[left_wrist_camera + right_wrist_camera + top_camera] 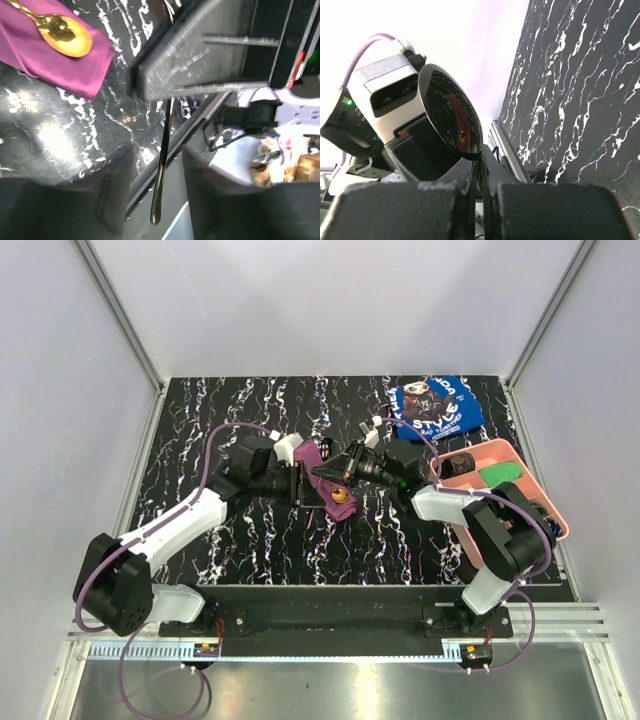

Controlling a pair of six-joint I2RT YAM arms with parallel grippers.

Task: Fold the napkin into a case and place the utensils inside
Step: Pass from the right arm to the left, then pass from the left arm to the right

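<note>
Left wrist view shows the purple napkin (60, 65) lying on the black and white table (30, 130). The gold spoon (65, 35) rests on top of the napkin, with its round bowl near the napkin's corner. It is on the cloth, not tucked inside it.

Just beside the napkin, a black spoon (451, 112) is held up off the table. The right gripper (479, 200) is pinched tight on its thin handle, and the shiny round bowl sticks out past the fingertips.

The far end of that handle reaches down between the fingers (117, 195) of the left gripper (157, 200). Those fingers stand apart, one on each side of the handle, and do not seem to touch it.

From the top camera, both grippers meet over the napkin in the middle of the table. A blue cloth (435, 405) with white letters lies at the far right. A pink tray (478, 449) sits by the right arm.
</note>
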